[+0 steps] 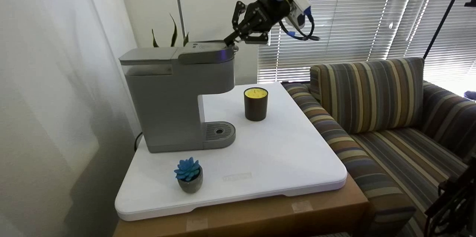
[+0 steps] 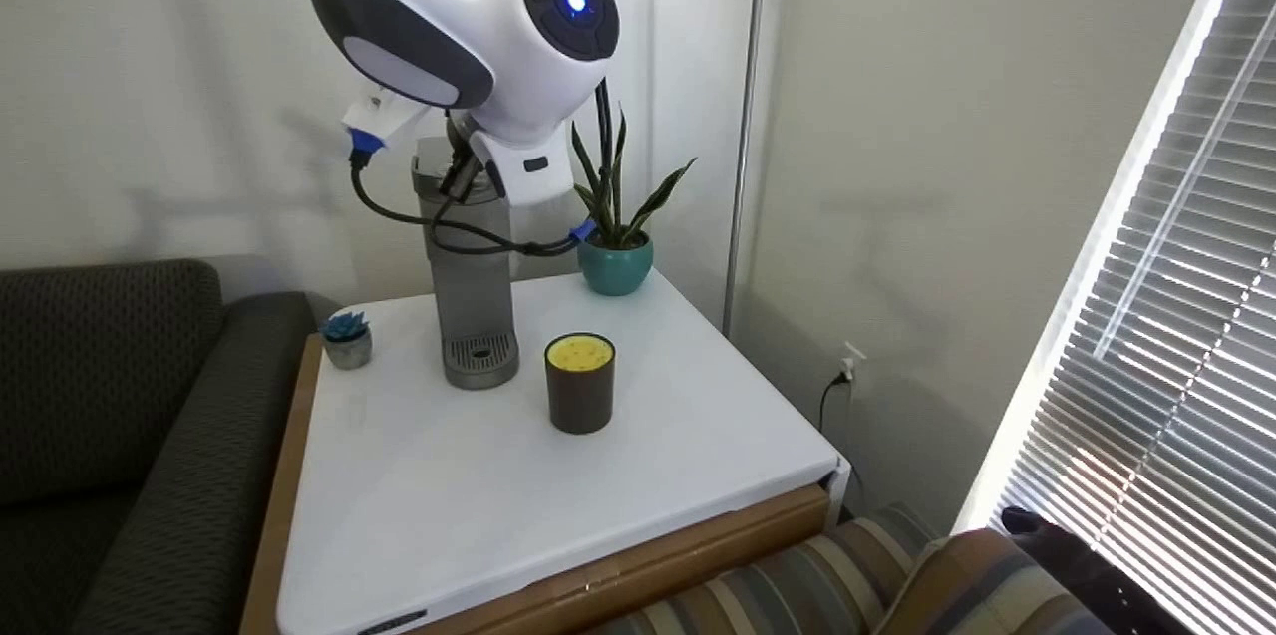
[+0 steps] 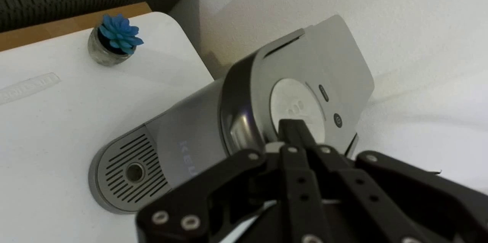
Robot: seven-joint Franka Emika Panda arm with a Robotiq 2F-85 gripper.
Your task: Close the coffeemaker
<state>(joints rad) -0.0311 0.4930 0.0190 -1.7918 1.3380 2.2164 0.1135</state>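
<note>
Pincer (image 3: 299, 130) pressed together on nothing, I seem to touch the lid (image 3: 293, 96), which looks down. The coffeemaker (image 1: 167, 106) sits at ten o'clock on the table (image 1: 282, 155) in an exterior view. Tips (image 3: 289, 130) so near its edge (image 3: 244, 109) might slip; a hard push could tip it.

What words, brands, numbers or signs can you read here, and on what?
"KEU": on the front of the coffeemaker, the rest hidden by the gripper.
Power symbol: on the round button on top.
Oval button: mark too small to read.
Pale disc: raised marks, meaning unclear.
Raised label on the white table: too blurred to read surely.
</note>
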